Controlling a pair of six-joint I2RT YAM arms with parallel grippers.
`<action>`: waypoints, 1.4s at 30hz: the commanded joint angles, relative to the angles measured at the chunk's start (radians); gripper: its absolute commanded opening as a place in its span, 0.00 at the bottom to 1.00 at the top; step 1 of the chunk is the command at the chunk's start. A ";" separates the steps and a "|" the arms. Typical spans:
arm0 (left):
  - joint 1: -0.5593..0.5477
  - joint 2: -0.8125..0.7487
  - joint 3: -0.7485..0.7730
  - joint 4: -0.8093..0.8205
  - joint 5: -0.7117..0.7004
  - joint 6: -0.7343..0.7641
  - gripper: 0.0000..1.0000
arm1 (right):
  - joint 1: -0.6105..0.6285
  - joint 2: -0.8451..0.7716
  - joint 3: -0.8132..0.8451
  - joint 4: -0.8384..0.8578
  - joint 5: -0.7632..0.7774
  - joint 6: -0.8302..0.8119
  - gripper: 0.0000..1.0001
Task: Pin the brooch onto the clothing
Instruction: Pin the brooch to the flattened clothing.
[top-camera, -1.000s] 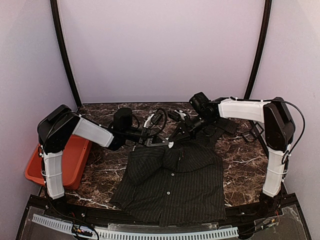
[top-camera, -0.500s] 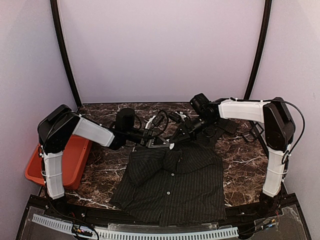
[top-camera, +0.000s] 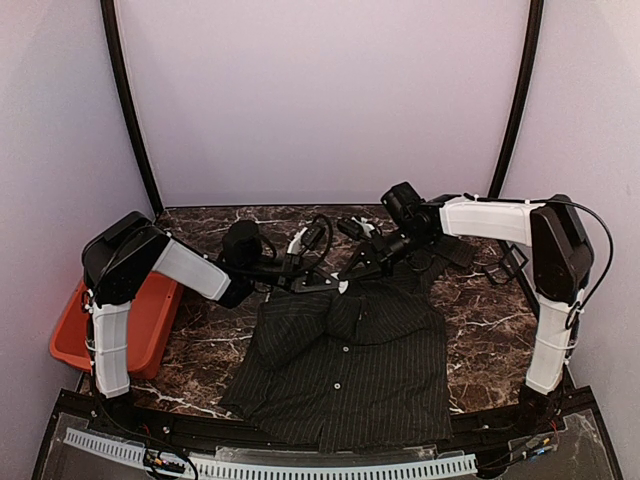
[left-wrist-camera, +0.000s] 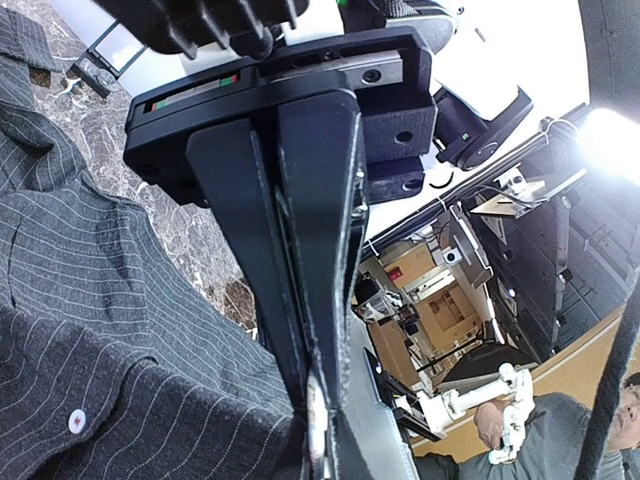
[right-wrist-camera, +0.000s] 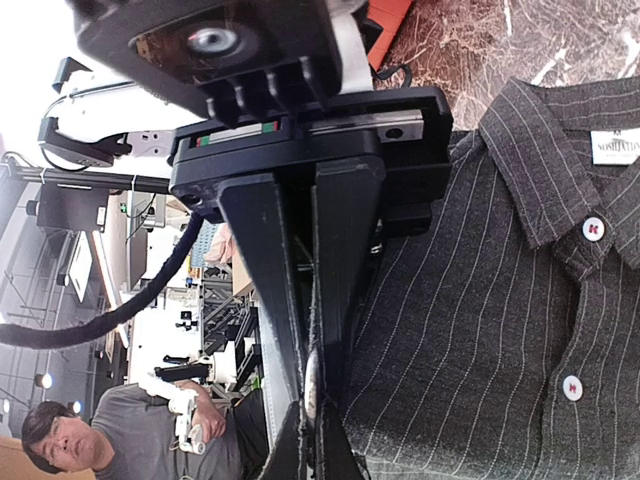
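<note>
Meeting above shirt (top-camera: 345, 360): left fingers (top-camera: 318, 284), right fingers (top-camera: 360, 265)

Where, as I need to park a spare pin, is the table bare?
Bare marble lies between the red bin and the shirt, and between shirt and right arm. Crowded at the collar, where the left tool and right tool meet.

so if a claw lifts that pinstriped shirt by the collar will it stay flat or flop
Probably flops: the shirt lies limp, with its sleeve bunched and folded. Likely light: the cloth looks thin. Pushed, it would probably wrinkle rather than slide whole across the marble table.
</note>
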 joint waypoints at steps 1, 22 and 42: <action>0.003 0.007 -0.011 0.070 -0.027 -0.029 0.01 | -0.001 -0.058 -0.009 0.052 -0.080 0.037 0.00; 0.004 0.010 0.000 0.064 0.013 -0.060 0.01 | -0.032 -0.070 -0.029 -0.003 0.033 -0.044 0.26; 0.003 0.015 0.003 0.079 0.016 -0.068 0.01 | 0.008 -0.017 0.002 -0.043 0.098 -0.074 0.15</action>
